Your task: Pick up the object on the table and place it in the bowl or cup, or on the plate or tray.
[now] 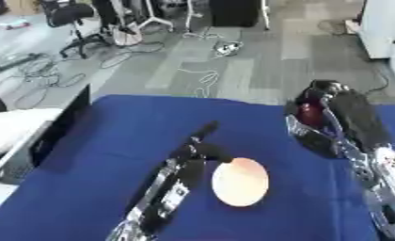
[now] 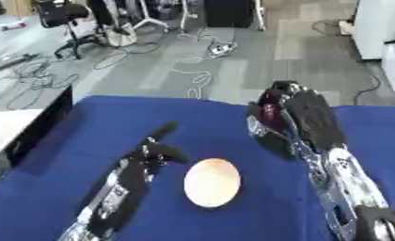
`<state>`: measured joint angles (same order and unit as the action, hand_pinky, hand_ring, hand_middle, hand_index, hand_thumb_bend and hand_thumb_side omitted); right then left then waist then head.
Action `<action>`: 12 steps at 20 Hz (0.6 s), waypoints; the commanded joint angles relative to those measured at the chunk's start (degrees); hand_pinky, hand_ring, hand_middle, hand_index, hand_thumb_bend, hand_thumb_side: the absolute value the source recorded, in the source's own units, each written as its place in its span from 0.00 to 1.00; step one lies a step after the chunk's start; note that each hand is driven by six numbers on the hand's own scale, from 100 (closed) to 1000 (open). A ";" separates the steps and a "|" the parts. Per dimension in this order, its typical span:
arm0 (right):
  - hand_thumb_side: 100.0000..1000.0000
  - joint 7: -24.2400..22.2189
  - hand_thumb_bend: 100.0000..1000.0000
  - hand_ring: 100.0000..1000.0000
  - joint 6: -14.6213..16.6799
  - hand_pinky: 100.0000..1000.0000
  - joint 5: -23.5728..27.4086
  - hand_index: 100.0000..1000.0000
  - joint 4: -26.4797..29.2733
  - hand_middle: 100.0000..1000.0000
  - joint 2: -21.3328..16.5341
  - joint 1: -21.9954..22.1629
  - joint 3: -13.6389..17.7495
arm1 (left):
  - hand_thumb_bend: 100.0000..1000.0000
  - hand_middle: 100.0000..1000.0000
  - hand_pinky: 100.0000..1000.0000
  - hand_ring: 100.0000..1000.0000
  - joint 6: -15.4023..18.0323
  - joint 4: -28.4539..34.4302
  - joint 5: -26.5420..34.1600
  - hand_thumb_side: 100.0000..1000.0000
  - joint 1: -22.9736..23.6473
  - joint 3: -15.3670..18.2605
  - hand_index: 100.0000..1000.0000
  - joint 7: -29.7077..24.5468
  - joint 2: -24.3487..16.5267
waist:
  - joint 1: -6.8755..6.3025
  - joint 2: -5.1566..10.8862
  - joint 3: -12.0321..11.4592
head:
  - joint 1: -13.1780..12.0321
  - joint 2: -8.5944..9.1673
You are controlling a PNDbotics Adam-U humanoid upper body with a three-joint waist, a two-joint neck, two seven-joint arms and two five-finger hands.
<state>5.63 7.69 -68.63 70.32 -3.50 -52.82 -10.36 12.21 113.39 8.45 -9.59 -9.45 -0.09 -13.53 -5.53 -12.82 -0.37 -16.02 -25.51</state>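
1. The step in hand looks like the carry. The right hand (image 1: 320, 115) is raised above the far right part of the desk (image 1: 110, 141), its fingers curled round something dark red; I judge that to be the task's object, though its shape and kind cannot be made out.

2. The object (image 1: 310, 113) shows only as a red patch between the black fingers, up off the blue surface and well right of the receiving dish.

3. The plate (image 1: 240, 182) lies near the middle of the desk, toward the near side: a smooth, pale orange disc, round but seen as an oval from this angle, with nothing on it.

4. The left hand (image 2: 155, 153) hangs just left of the plate, one finger held straight and pointing to the far side, the rest relaxed; it holds nothing and does not clearly touch the plate.

5. The next move probably calls for the right hand to travel left and nearer until it is over the plate, then come down and let its fingers open. The left hand sits close to the plate's left rim, so the approach should stay on the right side.

6. The desk is covered in a flat, matte blue cloth; the arms are black with silver, shiny joints.
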 commanded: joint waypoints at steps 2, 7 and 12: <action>0.56 -0.19 0.00 0.00 0.18 0.00 0.68 0.44 0.14 0.00 -0.05 -0.07 -0.31 | 0.28 0.97 0.94 0.71 1.67 1.20 -0.86 0.78 -0.61 0.57 0.76 1.22 -0.19 | 0.35 0.52 -0.13 | -1.13 1.16; 0.56 -0.42 0.00 0.00 0.54 0.00 -0.03 0.44 0.17 0.00 0.21 1.07 -0.93 | 0.28 0.98 0.95 0.71 2.10 1.20 -1.75 0.78 -0.90 0.38 0.81 1.82 -0.10 | 0.57 -0.19 -0.38 | -1.36 1.65; 0.56 -0.57 0.00 0.00 0.54 0.00 -1.84 0.44 0.25 0.00 0.62 2.08 -1.45 | 0.28 1.00 0.97 0.76 2.29 1.20 -2.22 0.79 -1.29 0.14 0.84 1.87 0.00 | 0.74 -0.95 -1.23 | -1.40 2.31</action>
<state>5.12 8.19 -69.86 69.77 -3.43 -50.20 -11.62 14.25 113.39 6.49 -10.26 -9.47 1.80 -13.49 -4.87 -14.58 -1.52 -16.74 -24.02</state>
